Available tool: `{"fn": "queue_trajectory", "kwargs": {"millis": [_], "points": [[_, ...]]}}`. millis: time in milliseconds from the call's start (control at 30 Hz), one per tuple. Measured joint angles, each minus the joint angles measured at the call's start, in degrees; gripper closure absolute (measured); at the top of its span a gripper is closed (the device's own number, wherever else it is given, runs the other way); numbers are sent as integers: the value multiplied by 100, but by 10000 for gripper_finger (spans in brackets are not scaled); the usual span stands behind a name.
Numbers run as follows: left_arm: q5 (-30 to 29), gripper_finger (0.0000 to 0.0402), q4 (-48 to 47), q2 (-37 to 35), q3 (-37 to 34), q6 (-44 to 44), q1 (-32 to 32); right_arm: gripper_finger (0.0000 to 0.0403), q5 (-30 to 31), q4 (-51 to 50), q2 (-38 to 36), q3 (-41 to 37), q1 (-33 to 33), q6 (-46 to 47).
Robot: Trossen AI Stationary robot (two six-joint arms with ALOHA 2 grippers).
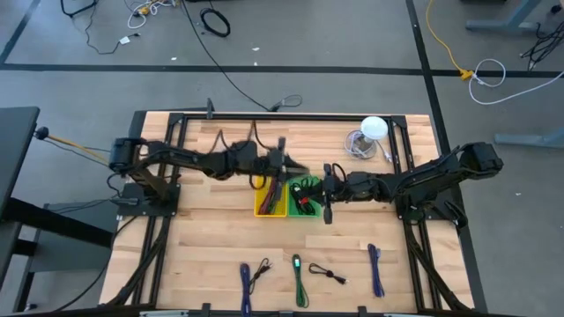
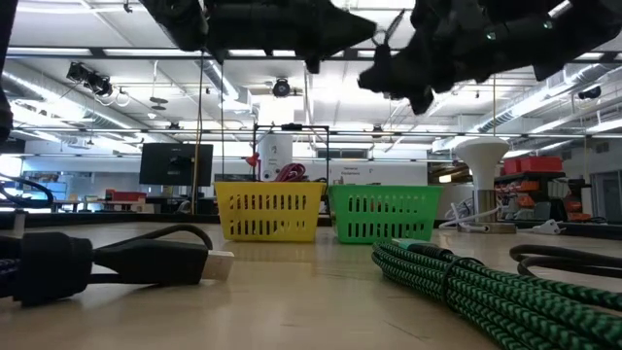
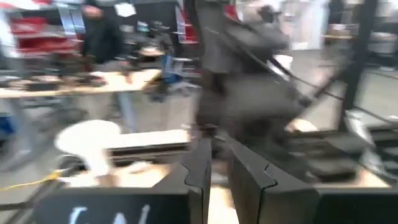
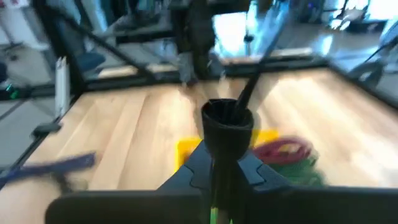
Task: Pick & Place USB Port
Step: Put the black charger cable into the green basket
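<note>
Holding a black cable (image 4: 227,121) by its moulded plug end, the right end effector (image 1: 327,195) hangs above the middle of the counter (image 1: 211,238), over the green basket (image 1: 306,199); its fingers are pinched tight on the plug, with the cord rising out of the grip. The left end effector (image 1: 284,167) hovers over the yellow basket (image 1: 270,201) with its fingers drawn narrow, a slim gap between them and nothing in them. More cables wait along the counter's near edge: a blue cable (image 1: 245,283), a green braided cable (image 1: 300,279), a small black cable (image 1: 326,275) and another blue one (image 1: 376,269). The held cable looks light and limp, so its loose cord will likely swing and trail. The rigid plug housing is the sound place to grip, since the cord itself would probably slide or bend away. Both baskets already hold coiled cables, so the dangling tail could snag on a rim.
</note>
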Motion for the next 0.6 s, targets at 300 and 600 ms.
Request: {"fn": "queue_trajectory", "kwargs": {"millis": [300, 600], "points": [[-15, 349, -1385, -905, 9, 5, 363, 384, -43, 521, 7, -551, 27, 630], [-42, 349, -1696, -987, 5, 18, 403, 384, 254, 1315, 604, -780, 286, 1235]]}}
